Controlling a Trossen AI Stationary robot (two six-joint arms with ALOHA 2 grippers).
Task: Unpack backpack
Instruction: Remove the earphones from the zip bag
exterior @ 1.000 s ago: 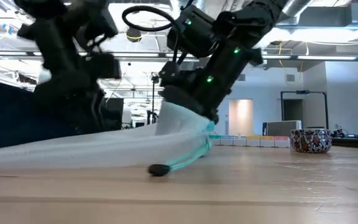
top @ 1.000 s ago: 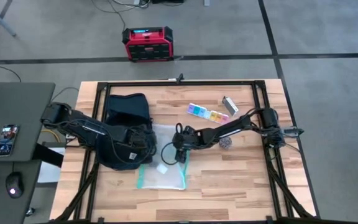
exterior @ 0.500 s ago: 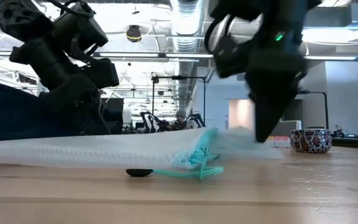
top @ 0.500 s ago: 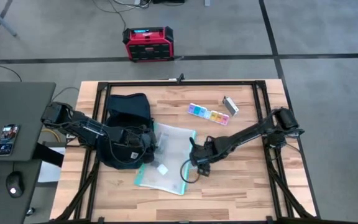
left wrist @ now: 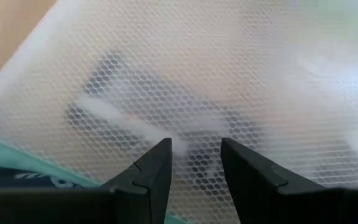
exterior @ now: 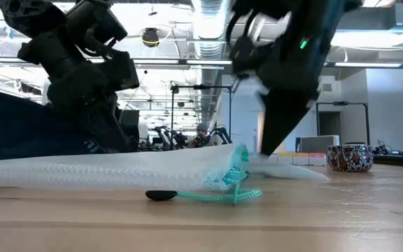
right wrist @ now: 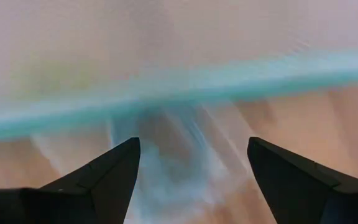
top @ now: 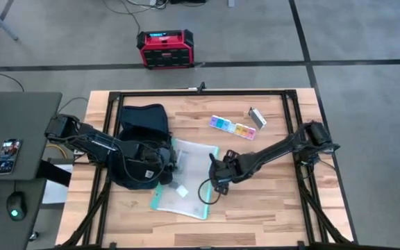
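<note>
The dark backpack [top: 141, 128] lies at the table's left. A white mesh bag [top: 189, 180] with a teal edge lies flat beside it on the wood. Its teal cord [exterior: 219, 196] with a black toggle trails on the table. My left gripper [top: 171, 160] stands slightly open just over the bag's end nearest the backpack, with mesh [left wrist: 216, 74] filling its wrist view. My right gripper [top: 216, 175] is wide open at the bag's right edge, pointing down at the teal hem [right wrist: 166, 87]. My left gripper points down at the mesh bag with its fingertips [left wrist: 163, 152] close over the netting. I cannot tell whether they touch it.
A pastel pill organizer [top: 231, 128] and a small grey object [top: 257, 118] lie at the far right of the table. A patterned bowl [exterior: 348, 157] stands behind the right arm. A red-black box [top: 164, 48] sits on the floor beyond the far edge.
My right gripper held the bag's right end raised, then let go and swung toward the table's near right. It has since stayed at the bag's right edge. The bag's raised end has dropped flat and the bag has turned slightly, its far corner further right.
</note>
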